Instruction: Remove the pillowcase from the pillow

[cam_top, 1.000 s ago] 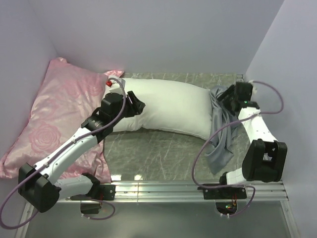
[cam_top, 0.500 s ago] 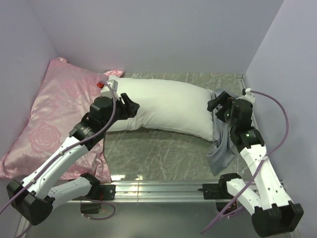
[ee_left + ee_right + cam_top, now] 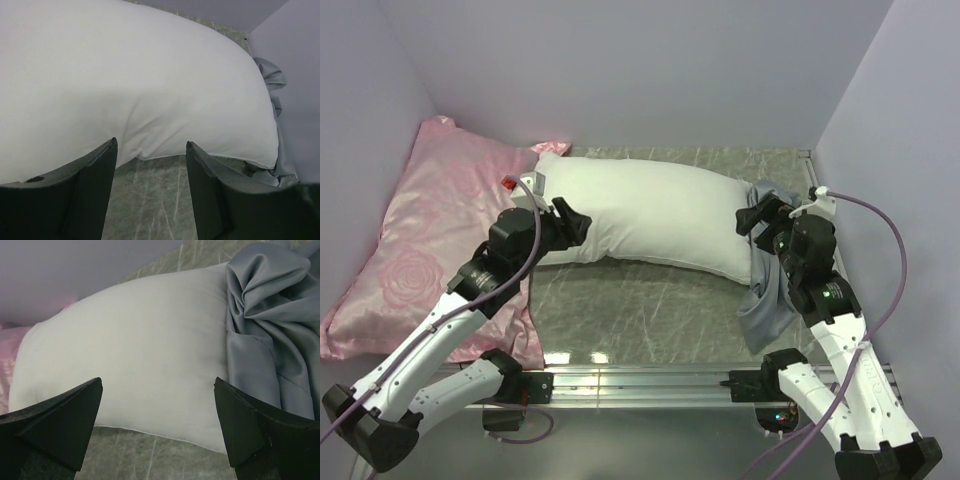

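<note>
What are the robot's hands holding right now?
Nothing. Both arms' jaws stand open and empty, facing the pillow; the pillowcase lies bunched at one end of it, ungripped.

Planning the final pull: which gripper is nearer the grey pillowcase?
Right. The right gripper sits beside the pillowcase at the pillow's right end; the left gripper is at the pillow's opposite end.
</note>
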Robot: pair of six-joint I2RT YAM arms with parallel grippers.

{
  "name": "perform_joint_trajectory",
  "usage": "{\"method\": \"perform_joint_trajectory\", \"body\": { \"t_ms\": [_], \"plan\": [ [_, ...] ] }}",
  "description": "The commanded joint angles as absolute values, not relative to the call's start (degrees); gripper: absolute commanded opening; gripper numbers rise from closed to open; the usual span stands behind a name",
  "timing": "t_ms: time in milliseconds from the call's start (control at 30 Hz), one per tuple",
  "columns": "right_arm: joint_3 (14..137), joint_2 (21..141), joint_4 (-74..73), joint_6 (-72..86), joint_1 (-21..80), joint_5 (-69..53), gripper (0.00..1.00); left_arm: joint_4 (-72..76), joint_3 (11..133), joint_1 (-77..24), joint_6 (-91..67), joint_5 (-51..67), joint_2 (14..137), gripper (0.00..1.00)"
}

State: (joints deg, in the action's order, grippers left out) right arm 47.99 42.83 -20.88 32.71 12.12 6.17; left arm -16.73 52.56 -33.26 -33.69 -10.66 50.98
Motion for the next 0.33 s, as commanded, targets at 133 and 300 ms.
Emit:
{"method": "perform_joint_trajectory", "body": {
  "t_ms": [133, 300],
  "plan": [
    [47.37, 42.27, -19.51, 30.85, 12.48, 7.03, 1.0, -14.5, 50.89, -33.4, -33.4, -11.95, 48.6, 0.6],
    [47.37, 42.19, -18.99, 31.11, 12.57, 7.38, 1.0, -15.82, 52.21, -33.4, -32.52, -11.43, 49.48, 0.6]
  ]
}}
